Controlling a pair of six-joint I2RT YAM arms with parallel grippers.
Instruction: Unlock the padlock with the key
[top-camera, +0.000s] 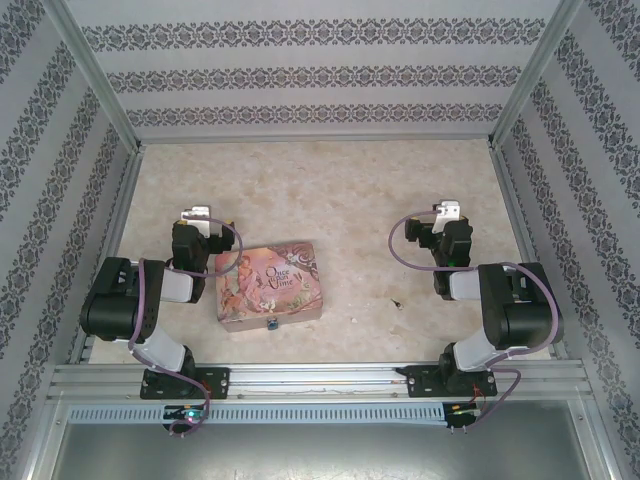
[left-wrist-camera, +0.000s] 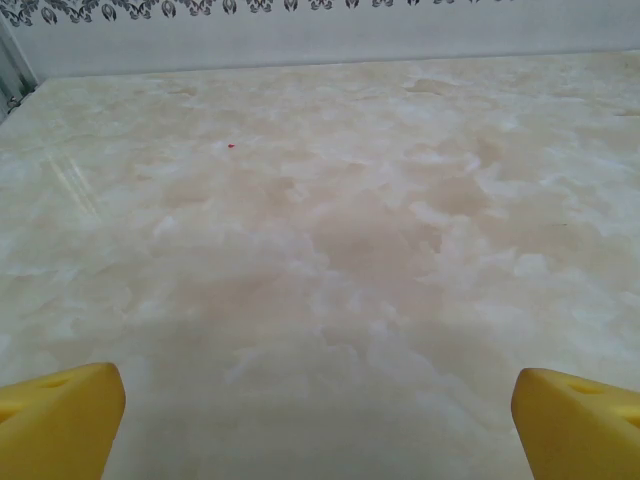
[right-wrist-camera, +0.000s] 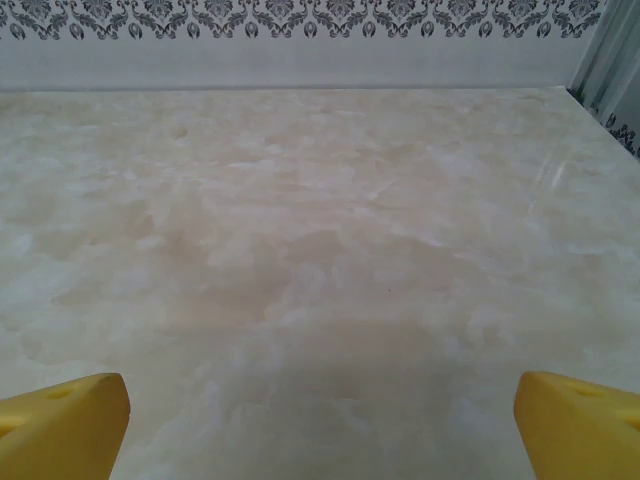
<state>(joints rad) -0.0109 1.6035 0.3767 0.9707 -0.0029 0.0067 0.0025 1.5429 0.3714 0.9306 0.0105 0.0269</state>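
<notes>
Your left gripper (left-wrist-camera: 318, 428) had its jaws spread wide: its yellow fingertips (left-wrist-camera: 58, 420) sat at the two bottom corners of the left wrist view, with bare table between them and nothing held. Your right gripper (right-wrist-camera: 320, 428) was released in the same way, its yellow fingertips (right-wrist-camera: 62, 422) far apart over bare marbled surface, gripping nothing.

From above, take the box (top-camera: 268, 284) as your mark; it lay pink and illustrated on the table (top-camera: 340, 190). Your left gripper hung just off the box's far left corner, pointing away from you, with its arm (top-camera: 125, 300) folded back along the box's left side. Your right gripper was well apart from the box on its right, about level with the box's far edge, and also pointed away from you. Its arm (top-camera: 510, 310) bent back toward the near rail (top-camera: 320, 380).

The padlock (top-camera: 271, 325) was a tiny blue-teal speck at the middle of the box's near edge, right against it. It was too small for you to tell whether it hung from the box or only lay beside it, and you could not make out its shackle. The key (top-camera: 398, 302) was a small dark mark flat on the table to the right of the box, near its near right corner, between the box and your right arm. Neither gripper was close to the key or the padlock.
</notes>
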